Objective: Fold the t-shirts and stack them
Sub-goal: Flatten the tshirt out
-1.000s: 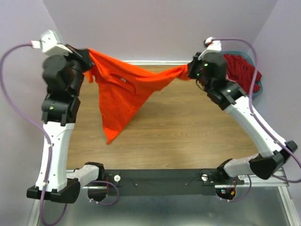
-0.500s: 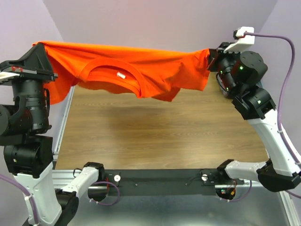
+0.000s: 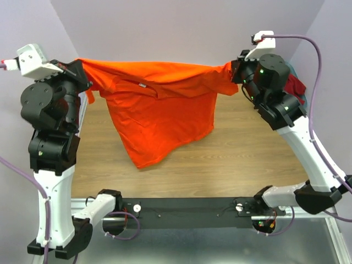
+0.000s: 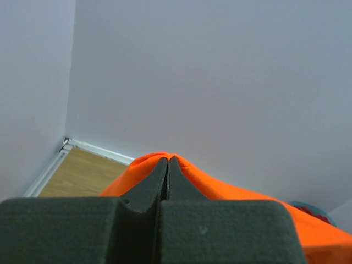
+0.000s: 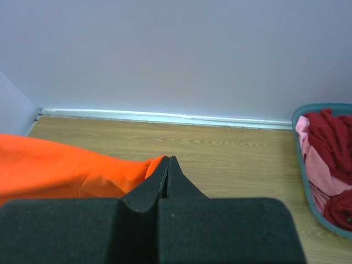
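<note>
The left pincer is seen fully closed on a thin fold of the bright orange short-sleeved fabric t-shirt. The right pincer is closed in the same way on the opposite end. The shirt is held stretched in the air between them, above the far part of the brown wood-patterned surface. Its body hangs down unevenly.

Only little cloth seems to be caught, so an end could be lost if the arms are pulled further apart. If it is lowered like this, wrinkles or a crooked lay could be caused.

A small white collar tag is seen; no writing can be read.
</note>
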`<state>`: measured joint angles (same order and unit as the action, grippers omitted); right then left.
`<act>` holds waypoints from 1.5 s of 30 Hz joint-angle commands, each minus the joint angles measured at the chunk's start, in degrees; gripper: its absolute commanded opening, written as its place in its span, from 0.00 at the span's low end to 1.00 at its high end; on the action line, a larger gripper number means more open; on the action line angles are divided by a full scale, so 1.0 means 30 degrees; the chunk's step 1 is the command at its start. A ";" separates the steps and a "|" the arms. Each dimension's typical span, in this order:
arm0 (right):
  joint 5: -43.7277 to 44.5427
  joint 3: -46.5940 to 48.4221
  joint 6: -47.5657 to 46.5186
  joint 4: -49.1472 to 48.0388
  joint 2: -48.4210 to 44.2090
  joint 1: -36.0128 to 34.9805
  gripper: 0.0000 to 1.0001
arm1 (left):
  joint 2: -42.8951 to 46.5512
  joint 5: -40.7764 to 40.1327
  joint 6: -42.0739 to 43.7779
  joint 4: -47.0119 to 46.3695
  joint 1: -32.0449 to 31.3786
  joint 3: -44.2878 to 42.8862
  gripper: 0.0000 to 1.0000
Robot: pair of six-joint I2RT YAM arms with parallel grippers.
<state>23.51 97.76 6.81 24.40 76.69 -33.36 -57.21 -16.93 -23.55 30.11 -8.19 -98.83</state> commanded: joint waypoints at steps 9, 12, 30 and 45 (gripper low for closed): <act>-0.4320 0.3386 -0.0014 -0.0078 0.3173 0.0047 0.00 | -0.0379 -0.0803 0.0557 -0.1014 0.0180 -0.0894 0.00; -0.3445 0.5116 -0.0246 -0.0107 0.4728 0.0047 0.01 | -0.1202 -0.0774 0.0437 -0.1683 0.0180 -0.0956 0.00; -0.3177 1.1982 -0.1653 -0.1512 0.8661 0.0252 0.00 | -0.5663 0.3531 -0.0645 -0.4403 0.3109 -0.6776 0.00; -0.8566 -1.2068 0.0512 -0.1224 -0.3264 0.0252 0.01 | 1.1095 0.7250 -0.8260 0.1265 0.3080 1.8458 0.00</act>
<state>5.13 70.61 3.33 16.97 71.81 -32.77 -29.89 -1.96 -40.56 22.70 0.80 -56.90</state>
